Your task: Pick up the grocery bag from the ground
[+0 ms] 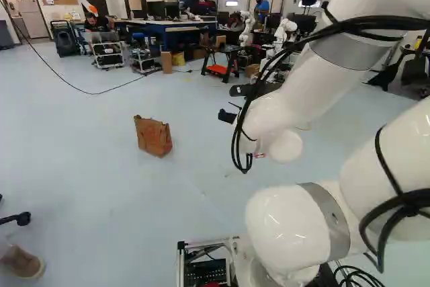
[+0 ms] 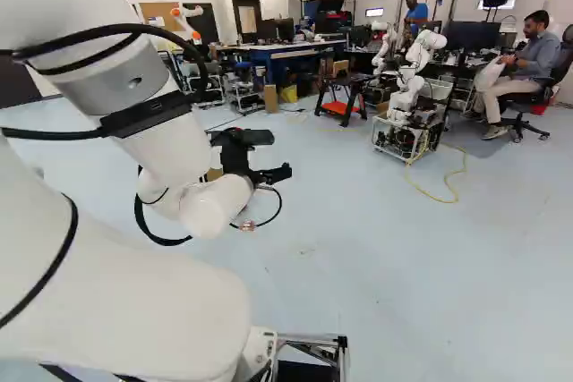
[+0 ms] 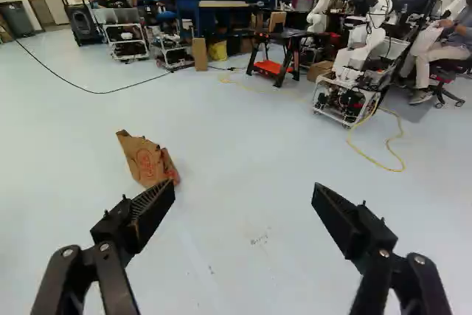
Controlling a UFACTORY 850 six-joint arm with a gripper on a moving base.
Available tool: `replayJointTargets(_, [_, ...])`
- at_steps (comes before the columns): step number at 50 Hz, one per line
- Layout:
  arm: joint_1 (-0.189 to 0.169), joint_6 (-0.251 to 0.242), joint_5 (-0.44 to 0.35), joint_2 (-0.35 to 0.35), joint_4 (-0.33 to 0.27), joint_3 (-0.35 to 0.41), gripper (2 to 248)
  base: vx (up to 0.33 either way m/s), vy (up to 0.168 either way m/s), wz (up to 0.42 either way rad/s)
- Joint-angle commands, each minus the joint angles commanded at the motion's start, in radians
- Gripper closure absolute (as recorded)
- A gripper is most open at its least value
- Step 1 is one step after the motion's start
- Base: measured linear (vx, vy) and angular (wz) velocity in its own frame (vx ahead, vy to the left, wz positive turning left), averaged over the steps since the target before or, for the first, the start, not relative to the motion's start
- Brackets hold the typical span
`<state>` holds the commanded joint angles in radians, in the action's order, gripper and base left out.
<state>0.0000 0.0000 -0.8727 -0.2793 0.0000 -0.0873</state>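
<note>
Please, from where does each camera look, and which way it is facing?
Left base view: on the base, behind and left of the arm, facing ahead, slightly down.
Right base view: behind and right, same direction; the arm shows.
Wrist view: on the wrist, looking along the hand; both fingers show, open.
Left base and wrist views share the paper bag.
</note>
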Motion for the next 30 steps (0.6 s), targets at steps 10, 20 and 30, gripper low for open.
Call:
replayJointTargets(10, [0.0,0.0,0.0,0.0,0.0,0.0,3,0.018,-0.008,-0.013])
replayJointTargets(20, [0.0,0.0,0.0,0.0,0.0,0.0,3,0.122,-0.011,-0.033])
replayJointTargets(30, [0.0,0.0,0.0,0.0,0.0,0.0,3,0.097,-0.002,-0.008])
